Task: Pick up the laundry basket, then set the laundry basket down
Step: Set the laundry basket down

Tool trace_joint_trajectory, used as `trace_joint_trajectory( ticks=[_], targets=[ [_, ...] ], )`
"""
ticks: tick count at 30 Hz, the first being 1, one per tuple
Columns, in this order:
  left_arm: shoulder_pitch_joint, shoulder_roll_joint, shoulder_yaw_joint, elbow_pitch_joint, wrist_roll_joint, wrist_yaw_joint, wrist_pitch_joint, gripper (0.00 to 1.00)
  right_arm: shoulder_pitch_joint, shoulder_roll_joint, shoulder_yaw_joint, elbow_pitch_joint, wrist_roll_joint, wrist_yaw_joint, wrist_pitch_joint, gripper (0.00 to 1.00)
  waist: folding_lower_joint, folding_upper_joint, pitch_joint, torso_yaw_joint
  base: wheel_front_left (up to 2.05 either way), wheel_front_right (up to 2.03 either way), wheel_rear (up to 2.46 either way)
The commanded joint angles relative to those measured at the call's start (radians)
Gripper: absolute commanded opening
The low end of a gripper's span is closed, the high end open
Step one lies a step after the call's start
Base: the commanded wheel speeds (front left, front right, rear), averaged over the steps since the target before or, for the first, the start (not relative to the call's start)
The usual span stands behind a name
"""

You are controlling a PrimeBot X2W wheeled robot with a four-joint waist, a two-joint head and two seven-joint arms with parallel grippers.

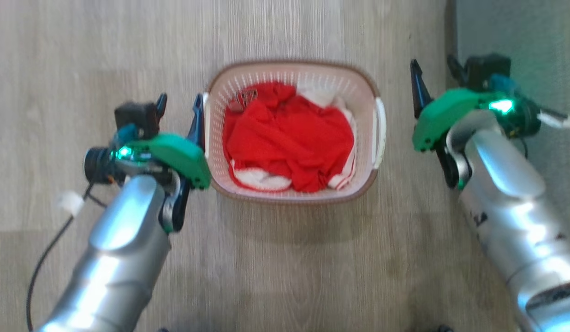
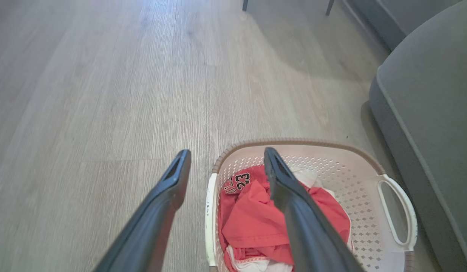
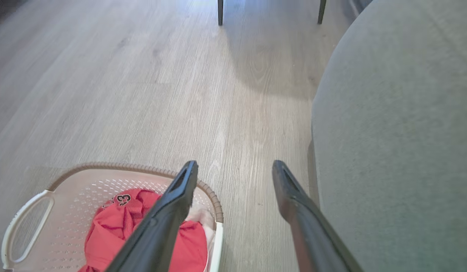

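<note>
The laundry basket (image 1: 292, 63), cream-white and perforated with a brown rim, stands on the wood floor at the centre of the head view. It holds red and white clothes (image 1: 289, 133). My left gripper (image 1: 180, 108) is open right beside the basket's left handle (image 1: 205, 120). In the left wrist view that gripper (image 2: 226, 160) straddles the near handle (image 2: 207, 219), one finger over the floor, the other over the clothes. My right gripper (image 1: 435, 76) is open a little to the right of the right handle (image 1: 381, 133). In the right wrist view that gripper (image 3: 235, 170) spans the basket's rim (image 3: 124, 166).
A grey sofa (image 1: 520, 37) runs along the right, close behind my right arm, and is large in the right wrist view (image 3: 399, 113). Dark furniture legs (image 3: 220, 11) stand farther off. Open wood floor (image 2: 105, 94) lies left and ahead.
</note>
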Motion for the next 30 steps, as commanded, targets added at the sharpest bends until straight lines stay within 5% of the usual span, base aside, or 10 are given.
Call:
trace_joint_trajectory(
  ticks=[1, 15, 30],
  targets=[
    [0.028, 0.028, 0.052, -0.049, 0.033, -0.005, -0.008, 1.0, 0.05, 0.026, -0.022, -0.055, -0.033, 0.003, -0.013, 1.0, 0.0001, -0.0001, -0.072, 0.006, 0.0, 0.0, 0.0],
    [0.329, -0.026, 0.265, -0.323, 0.237, -0.089, -0.008, 1.0, 0.411, 0.066, -0.217, -0.415, -0.177, 0.003, -0.013, 1.0, 0.0001, -0.0001, -0.318, 0.017, 0.0, 0.0, 0.0],
    [0.581, -0.042, 0.346, -0.53, 0.369, -0.06, -0.008, 1.0, 0.695, 0.066, -0.246, -0.674, -0.162, 0.003, -0.013, 1.0, 0.0001, -0.0001, -0.468, 0.031, 0.0, 0.0, 0.0]
  ],
)
